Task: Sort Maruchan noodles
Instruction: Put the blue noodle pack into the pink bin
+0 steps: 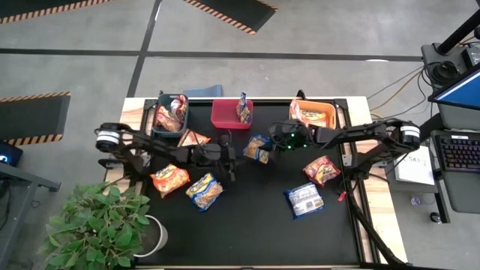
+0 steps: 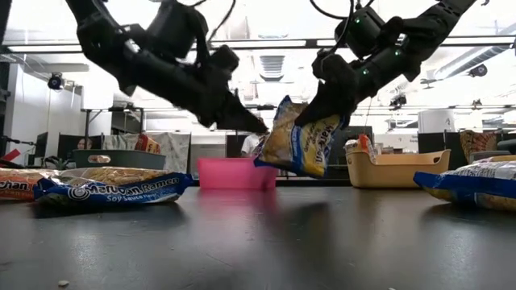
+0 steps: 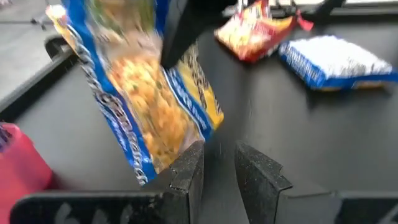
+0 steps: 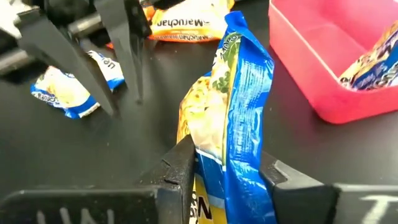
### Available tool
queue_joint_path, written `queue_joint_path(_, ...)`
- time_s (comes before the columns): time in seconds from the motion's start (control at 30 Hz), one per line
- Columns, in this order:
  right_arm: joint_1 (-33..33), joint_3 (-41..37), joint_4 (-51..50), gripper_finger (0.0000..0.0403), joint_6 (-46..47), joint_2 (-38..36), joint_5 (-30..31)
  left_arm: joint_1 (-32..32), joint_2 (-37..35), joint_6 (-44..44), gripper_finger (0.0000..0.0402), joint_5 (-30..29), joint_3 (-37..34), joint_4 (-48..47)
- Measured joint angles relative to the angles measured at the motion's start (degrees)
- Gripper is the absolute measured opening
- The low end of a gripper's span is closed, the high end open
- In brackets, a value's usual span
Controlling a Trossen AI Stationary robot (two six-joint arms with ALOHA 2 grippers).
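Note:
A blue-and-yellow Maruchan packet (image 1: pixel 259 148) is in my right gripper (image 4: pixel 230 177), in the air in front of the red bin (image 1: pixel 231 114). My left gripper (image 3: pixel 219 168) is open and hovers just left of that packet, apart from it; the right wrist view shows its fingers (image 4: pixel 127 43) spread. Loose packets lie flat on the black mat: two orange (image 1: pixel 169 178) (image 1: pixel 193 139), one blue-and-yellow (image 1: pixel 204 190), one red-orange (image 1: pixel 322 169), one silver-white and blue (image 1: pixel 304 199). More packets sit in the bins. My right gripper pinches the blue-and-yellow packet between its two fingers at the packet's upper end (image 2: pixel 310 121), one finger on each flat face (image 4: pixel 211 168). The fingers slant down from the table's right. The packet hangs tilted below them, lifted clear of the mat (image 2: pixel 294 173).
Three bins stand along the far edge: dark grey (image 1: pixel 171 112), red, and orange (image 1: pixel 313 112), each with packets inside. A potted plant (image 1: pixel 101 229) stands off the table's near-left corner. The mat's middle and near part are bare.

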Motion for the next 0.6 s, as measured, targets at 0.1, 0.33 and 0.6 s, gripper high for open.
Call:
queue_joint_path(0.1, 0.0, 0.0, -0.2, 0.0074, -1.2, -0.8, 0.0, 0.1, -2.7, 1.0, 0.0074, 0.0, 0.0, -0.5)
queue_joint_path(0.33, 0.0, 0.0, -0.4, 0.0057, -4.3, -1.1, 0.0, 0.6, -6.3, 3.1, 0.0075, 0.0, 0.0, -0.4)
queue_joint_path(0.6, 0.2, 0.0, -0.3, 0.0056, -7.4, -1.1, 0.0, 2.4, -6.3, -1.6, 0.0124, 0.0, 0.0, 0.4)
